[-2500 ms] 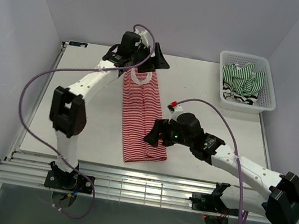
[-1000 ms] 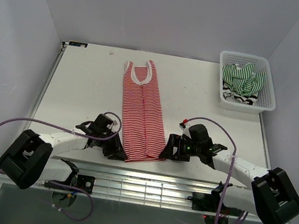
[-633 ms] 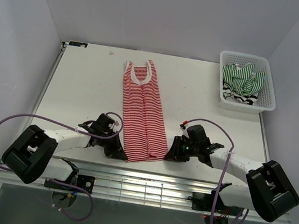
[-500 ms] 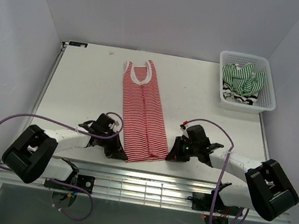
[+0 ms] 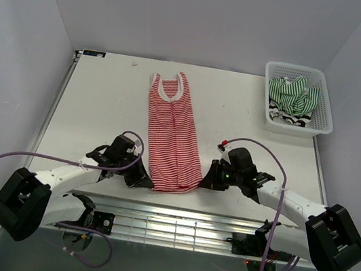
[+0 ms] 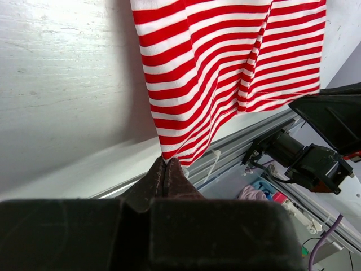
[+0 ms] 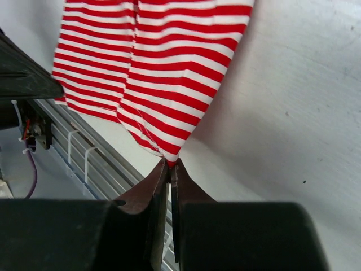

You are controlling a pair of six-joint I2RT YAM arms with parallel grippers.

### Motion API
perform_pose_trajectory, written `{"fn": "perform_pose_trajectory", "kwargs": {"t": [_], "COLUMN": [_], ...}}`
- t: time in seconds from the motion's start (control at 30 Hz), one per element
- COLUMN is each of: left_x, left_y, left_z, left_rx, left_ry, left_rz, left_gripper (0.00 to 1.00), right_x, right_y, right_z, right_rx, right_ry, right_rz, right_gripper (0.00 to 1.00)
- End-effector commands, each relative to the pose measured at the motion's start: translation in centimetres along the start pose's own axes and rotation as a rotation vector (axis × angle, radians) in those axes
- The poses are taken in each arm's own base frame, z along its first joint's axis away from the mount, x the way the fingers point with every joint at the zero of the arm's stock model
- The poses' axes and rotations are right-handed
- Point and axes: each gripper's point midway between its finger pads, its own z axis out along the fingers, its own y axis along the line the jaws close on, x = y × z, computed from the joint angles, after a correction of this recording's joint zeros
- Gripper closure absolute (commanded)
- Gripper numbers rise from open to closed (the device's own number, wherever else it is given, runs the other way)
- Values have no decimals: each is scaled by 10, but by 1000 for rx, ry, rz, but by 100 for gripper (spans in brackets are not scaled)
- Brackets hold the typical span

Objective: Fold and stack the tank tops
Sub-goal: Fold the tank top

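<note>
1. The red-and-white tank top (image 5: 172, 137) lies on the table (image 5: 102, 109) as one long narrow strip. Its hem is right at both sets of jaws and its neck end is well beyond them.
2. The left jaws are pinched together on the hem's left corner. In the left wrist view the striped corner (image 6: 169, 153) runs straight into the closed tips.
3. Same deal on the other side: the right jaws are clamped on the right corner (image 7: 169, 153), with no gap showing between them.
4. Why both corners? My guess is that gripping each end keeps the hem straight, so it can be carried toward the neck for a crosswise fold without bunching.
5. The green-and-white top (image 5: 296, 93) and the black-and-white one (image 5: 284, 117) sit crumpled in the white basket (image 5: 299, 126), well away from the right jaws. Both look unfolded, so I'd say this is early in the job, with one top half done and nothing stacked.
</note>
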Motion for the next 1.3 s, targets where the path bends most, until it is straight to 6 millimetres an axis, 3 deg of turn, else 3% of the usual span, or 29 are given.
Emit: {"fn": "perform_pose_trajectory", "kwargs": {"t": [0.0,0.33,0.8,1.07,1.27], "left_x": [-6,-35,-130,-185,-214], "left_y": [-18,-61,-109,-120,-119], "left_z": [-4,-10,-47,-57,-49], "left_rx": [36,119,180,157,135], "left_ry": [-9,-36,-212,-307,-320], "left_rz": [-1,-55,-46,-18,-10], "left_gripper": [100,100,100,100,100], "right_x": [-30,-91,-199,-244,-268], "right_y": [25,50,79,83,80], "right_z": [-10,-22,-21,-15,-4], "right_rx": [-63,-28,10,-29,-45], "right_ry": [-92,-220,-391,-441,-464], "right_rz": [-79,-175,-238,-255,-270], "right_gripper": [92,92,92,92,92]}}
